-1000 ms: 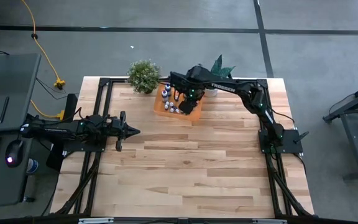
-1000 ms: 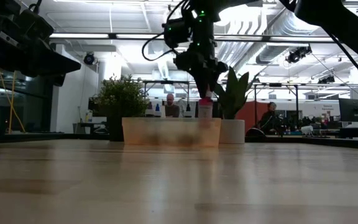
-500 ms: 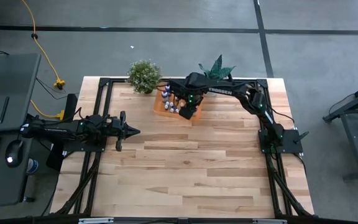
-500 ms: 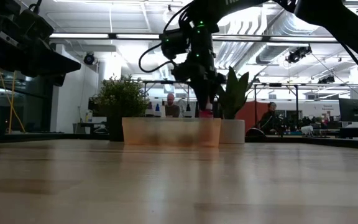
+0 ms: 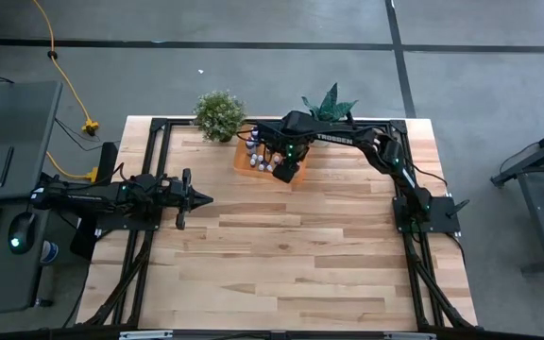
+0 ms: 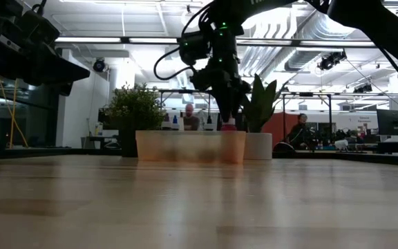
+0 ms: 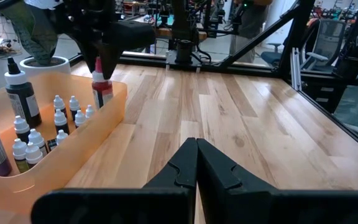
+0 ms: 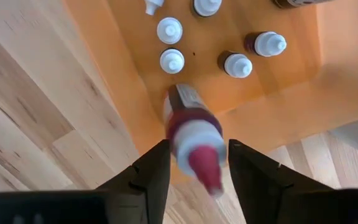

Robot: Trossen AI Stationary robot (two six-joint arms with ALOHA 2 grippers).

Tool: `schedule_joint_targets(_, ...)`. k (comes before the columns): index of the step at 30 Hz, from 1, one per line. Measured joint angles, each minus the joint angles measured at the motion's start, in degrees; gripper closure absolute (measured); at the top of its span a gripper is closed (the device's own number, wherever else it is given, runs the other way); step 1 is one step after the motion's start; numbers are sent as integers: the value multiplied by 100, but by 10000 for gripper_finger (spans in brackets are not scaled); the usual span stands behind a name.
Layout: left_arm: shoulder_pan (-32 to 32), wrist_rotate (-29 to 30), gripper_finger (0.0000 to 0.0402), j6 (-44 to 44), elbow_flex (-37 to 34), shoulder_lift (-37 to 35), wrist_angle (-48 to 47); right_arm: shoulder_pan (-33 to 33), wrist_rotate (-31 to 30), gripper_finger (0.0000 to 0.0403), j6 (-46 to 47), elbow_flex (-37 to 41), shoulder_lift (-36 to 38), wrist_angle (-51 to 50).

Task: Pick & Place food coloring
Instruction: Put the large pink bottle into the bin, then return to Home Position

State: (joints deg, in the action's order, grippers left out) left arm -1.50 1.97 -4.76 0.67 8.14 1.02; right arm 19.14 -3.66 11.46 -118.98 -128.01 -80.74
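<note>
While the left arm waits, the right end effector [image 8: 194, 163] stands over the orange tray [image 5: 246, 162].

Left of the tray, the left end effector [image 5: 199, 198] lies with its fingers pressed together, holding nothing, beside a broad bare stretch of counter [image 5: 291, 255]. At the tray's counter-side wall, the right end effector's fingers stand parted on either side of a pink-capped food coloring bottle [image 8: 192, 134] standing inside; whether they touch it is unclear. Small white-capped bottles [image 7: 61, 115] and a dark bottle [image 7: 18, 93] stand further in.
</note>
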Motion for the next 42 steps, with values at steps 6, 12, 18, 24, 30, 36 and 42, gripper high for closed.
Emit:
schedule_joint_targets(6, 0, -2, 401, 0, 0, 0, 0, 9, -82, 230, 2, 0, 0, -36)
schedule_joint_targets(12, -1, 0, 401, -2, 0, 0, 1, 74, -473, 224, 5, -237, 80, -116)
schedule_joint_targets(18, -1, -4, 401, -1, 0, -2, 0, 113, -463, 223, 7, -560, 447, -247)
schedule_joint_targets(24, -1, -4, 401, 0, 0, -1, 1, -103, -310, 226, 11, -592, 1198, -395)
schedule_joint_targets(30, -1, -4, 401, -1, 0, 0, 0, -409, -327, 246, -53, -577, 1939, -903)
schedule_joint_targets(36, 0, -2, 401, -2, 0, 0, 0, -791, -362, 329, -295, 98, 2873, -599)
schedule_joint_targets(42, 0, -2, 401, 0, 0, 0, 0, -1132, -109, 394, -249, 2749, 4602, 882)
